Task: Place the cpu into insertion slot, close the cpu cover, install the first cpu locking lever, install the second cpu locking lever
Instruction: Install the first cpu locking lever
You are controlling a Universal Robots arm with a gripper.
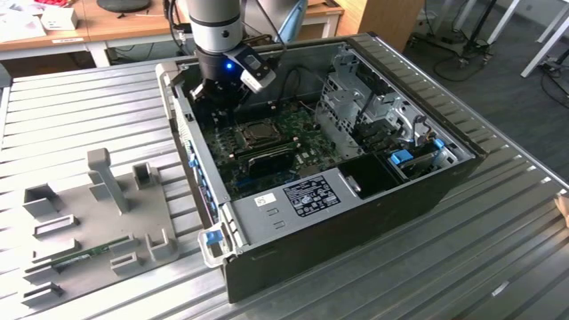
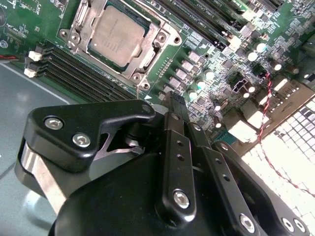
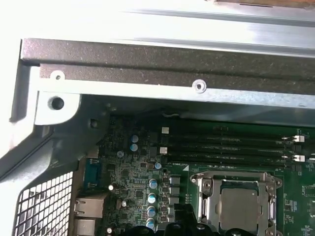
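Note the pincer: tips pressed together, clamped on nothing, hovering over the board. Find the chip seated in the socket just ahead of the tips, framed by the lowered cover. Guard against two likely faults: clipping the capacitors beside the tips on a low sideways move; pressing the cover off-centre, skewing the chip and bending socket contacts.

The exterior view looks obliquely down from above one corner of the open computer case. Both wrist views sit close inside the case, facing its green board; the chip and memory slots next to it appear in both wrist views.
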